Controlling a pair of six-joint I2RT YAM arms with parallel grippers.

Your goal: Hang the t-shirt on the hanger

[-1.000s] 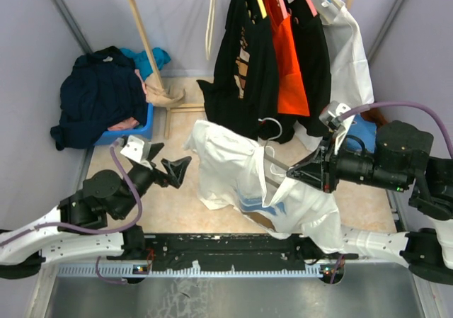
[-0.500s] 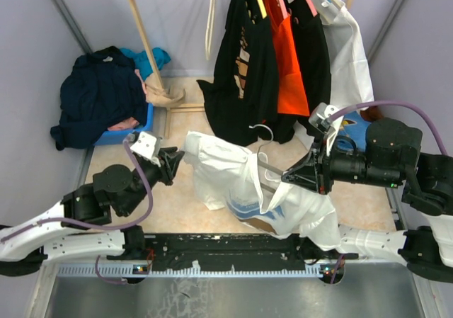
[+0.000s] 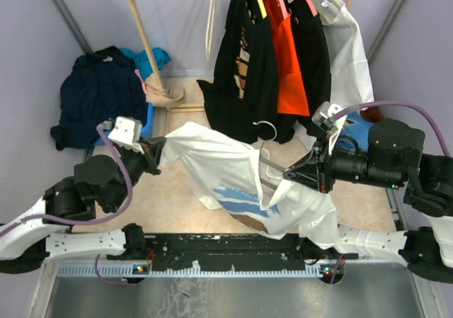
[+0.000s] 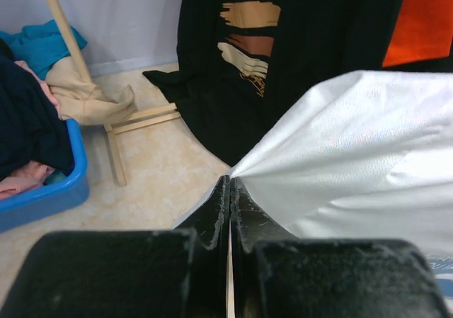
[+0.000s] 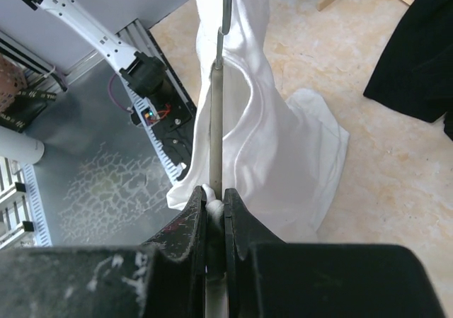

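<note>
No brand name or label reads cleanly from any view. The t-shirt (image 3: 233, 163) carries a blue and grey-blue print low on its front, but I see only streaked shapes and no words. In the left wrist view the black shirt (image 4: 283, 56) on the rack shows tan, brown and cream brush strokes, with a scrap of cream lettering at the top edge that is cut off and too small to read. Left gripper (image 3: 157, 149): jaws pressed together on a pinched corner of the t-shirt. From that pinch the white cloth fans out taut, up and to the right in the wrist view. Right gripper (image 3: 290, 173): jaws closed on the pale arm of the hanger (image 5: 215, 120), which runs straight out from between the fingertips, and a small fold of white cloth sits at the pads beside it. From above, the t-shirt hangs stretched between the two grippers above the tan floor, with its left end at the left jaws and its bulk draped over and below the hanger near the right jaws. The silver hook sticks out of the cloth toward the rack. The blue bin (image 3: 138, 128) with dark navy clothing (image 3: 99, 91) sits just behind the left gripper.
</note>
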